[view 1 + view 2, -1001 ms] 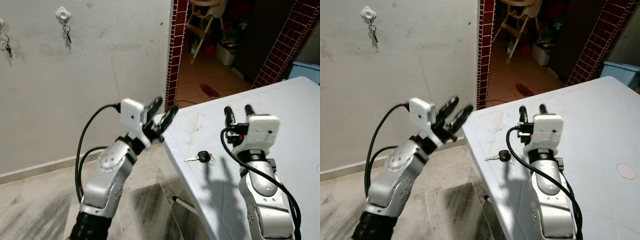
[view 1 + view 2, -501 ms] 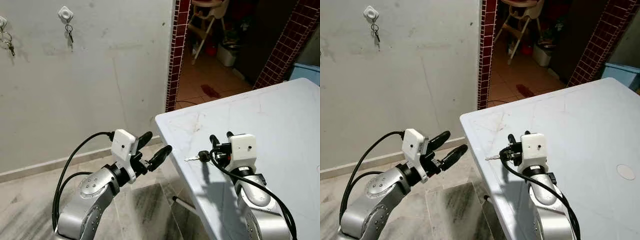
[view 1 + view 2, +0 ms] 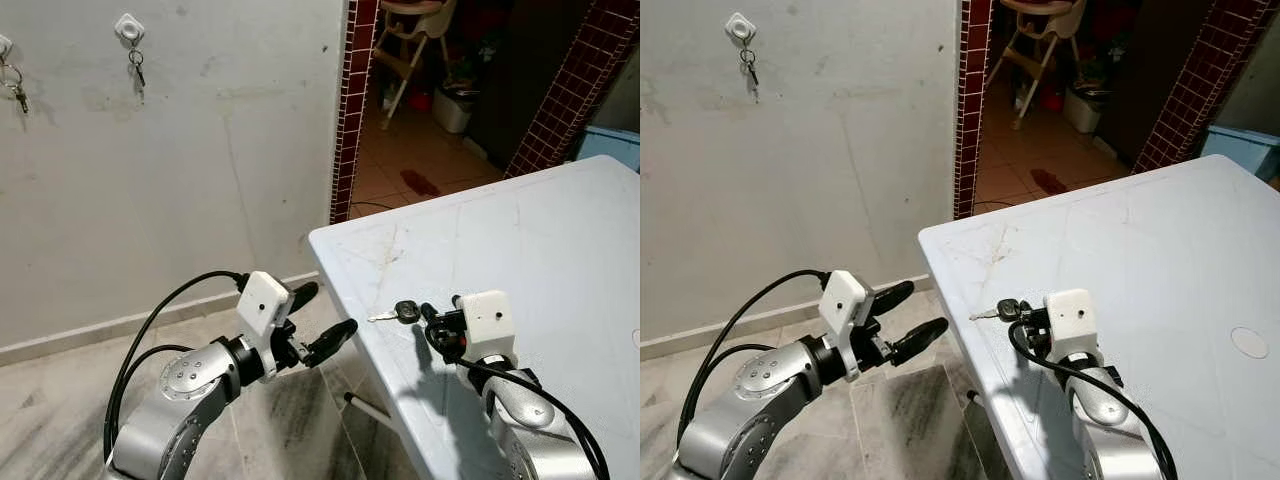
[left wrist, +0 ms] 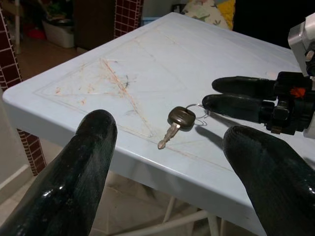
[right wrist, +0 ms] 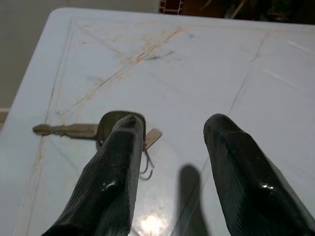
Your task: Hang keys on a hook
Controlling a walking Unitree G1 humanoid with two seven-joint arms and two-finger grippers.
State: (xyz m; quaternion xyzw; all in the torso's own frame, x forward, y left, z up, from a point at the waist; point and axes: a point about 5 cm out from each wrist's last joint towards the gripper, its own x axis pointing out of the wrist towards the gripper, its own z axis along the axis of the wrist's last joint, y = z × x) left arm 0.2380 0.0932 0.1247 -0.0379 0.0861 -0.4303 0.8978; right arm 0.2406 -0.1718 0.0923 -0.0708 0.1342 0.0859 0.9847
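Right gripper point(image 5: 167, 162), fingers apart, beside the keys point(image 4: 178, 120) on the table point(image 3: 520, 250); centre over the bow before pinching.

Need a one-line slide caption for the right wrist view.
Open right gripper lowered over the key on the white table.

Uneven light; sharp frames, soft shadows, wrist-view fingers fairly sharp.
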